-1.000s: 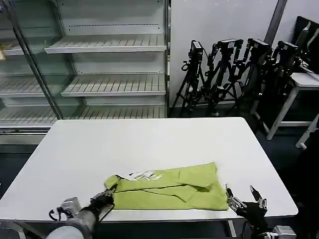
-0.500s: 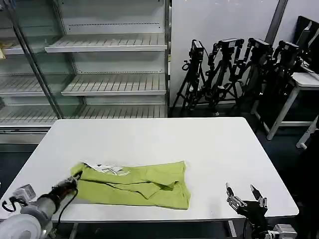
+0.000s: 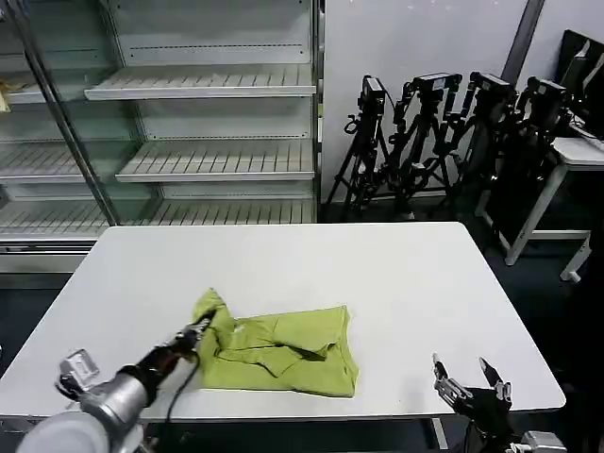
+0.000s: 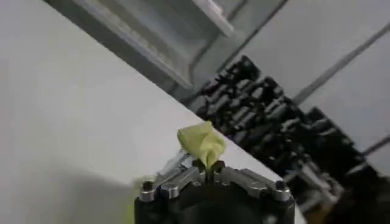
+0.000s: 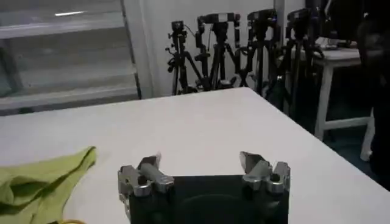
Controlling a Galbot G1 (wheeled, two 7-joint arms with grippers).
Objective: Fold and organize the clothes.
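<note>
Our soft, thin lime T-shirt (image 3: 278, 347) lies lengthwise left to right on the white table (image 3: 283, 264). Our left gripper (image 3: 196, 335) pinches its lifted left end; our right gripper (image 3: 470, 382) waits with fingers apart.

Lime T-shirt (image 3: 283, 349) on white table (image 3: 283, 264)

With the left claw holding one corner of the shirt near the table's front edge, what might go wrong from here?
1. The left claw pinches only a small tuft of the lime T-shirt, so the thin fabric may slip out mid-fold.
2. The shirt lies bunched and creased, so folding it over now could lock in an uneven shape.
3. It sits close to the front edge of the white table; a further drag might pull part of it off. The open right claw hovers off to the side, too far to steady it.
</note>
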